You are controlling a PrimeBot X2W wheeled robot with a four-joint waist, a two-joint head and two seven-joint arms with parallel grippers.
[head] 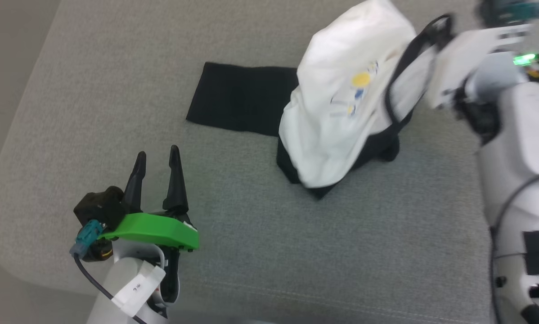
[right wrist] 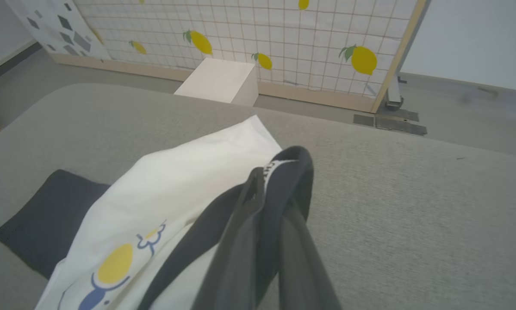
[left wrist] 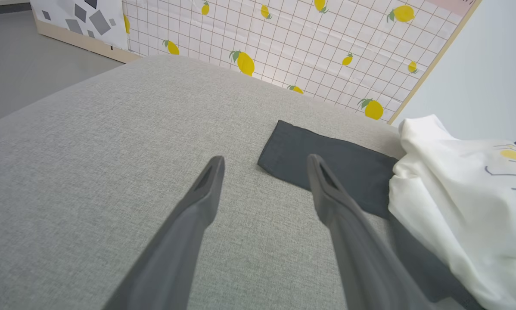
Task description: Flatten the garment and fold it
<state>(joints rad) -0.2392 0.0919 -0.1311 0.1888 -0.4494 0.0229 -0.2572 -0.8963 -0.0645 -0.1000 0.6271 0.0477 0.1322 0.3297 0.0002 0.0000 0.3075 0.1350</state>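
Left gripper, lower left of the head view: fingers spread wide, holding nothing, over the cushion, a grey, coarse-woven pad with a rounded corner.

Garment, centre to upper right: soft white fabric, bunched into a slack tent. Its long axis runs from the lower centre, where the dark lower end rests on the cushion, up to the raised collar at the upper right. One black sleeve, a flat rectangle, points left. The print faces up.

Right gripper: fingers closed on the black collar.

Beyond, in the right wrist view: a white box and a lemon-patterned grid screen.
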